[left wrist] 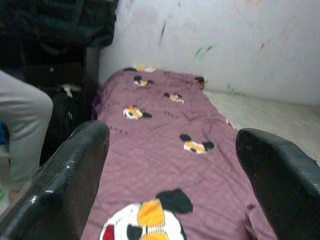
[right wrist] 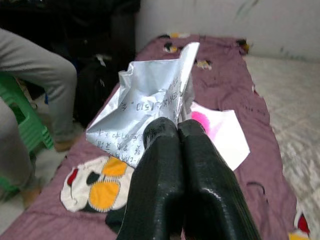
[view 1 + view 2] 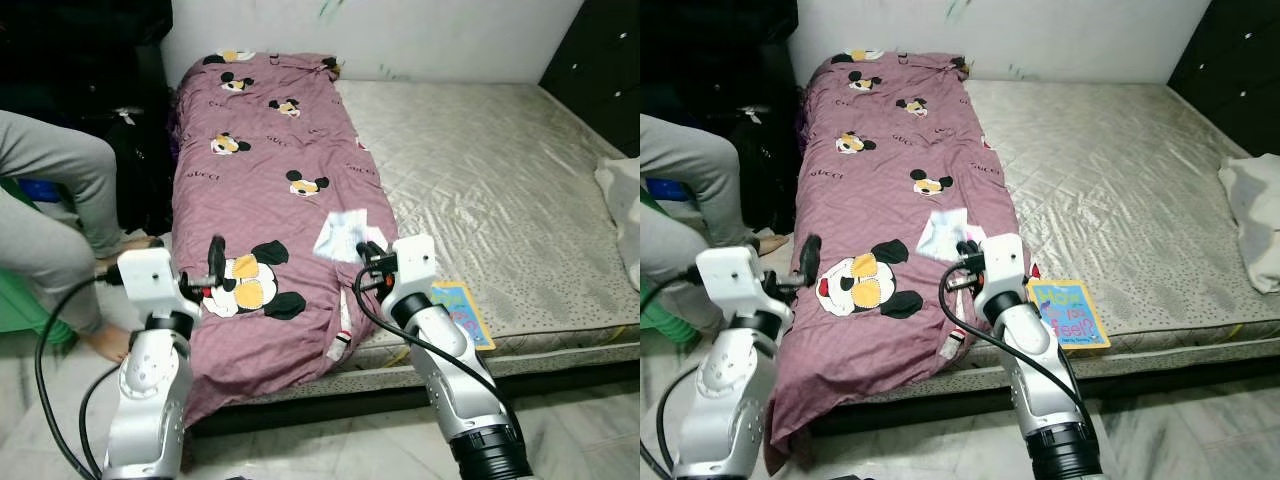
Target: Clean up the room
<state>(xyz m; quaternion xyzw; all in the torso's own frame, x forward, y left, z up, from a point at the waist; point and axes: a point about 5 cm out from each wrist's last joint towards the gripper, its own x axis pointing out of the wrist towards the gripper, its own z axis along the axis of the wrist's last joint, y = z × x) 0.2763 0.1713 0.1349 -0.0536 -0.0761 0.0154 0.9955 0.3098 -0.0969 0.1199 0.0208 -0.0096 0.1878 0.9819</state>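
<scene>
Right end effector (image 2: pixel 175 131) is clamped tight on a crumpled paper (image 2: pixel 150 107), holding it up above the mauve blanket (image 3: pixel 270 210) near the foot of the bed (image 3: pixel 480 190), with a white-and-pink part held up along with the rest. Left end effector (image 1: pixel 172 150) hovers over the blanket's near edge with its fingers (image 1: pixel 75 165) spread wide apart, gripping nothing. A book (image 3: pixel 1068 313) lies at the mattress edge just beside the right arm, and a person's grey-trousered leg (image 3: pixel 55 165) sits off to the left.
</scene>
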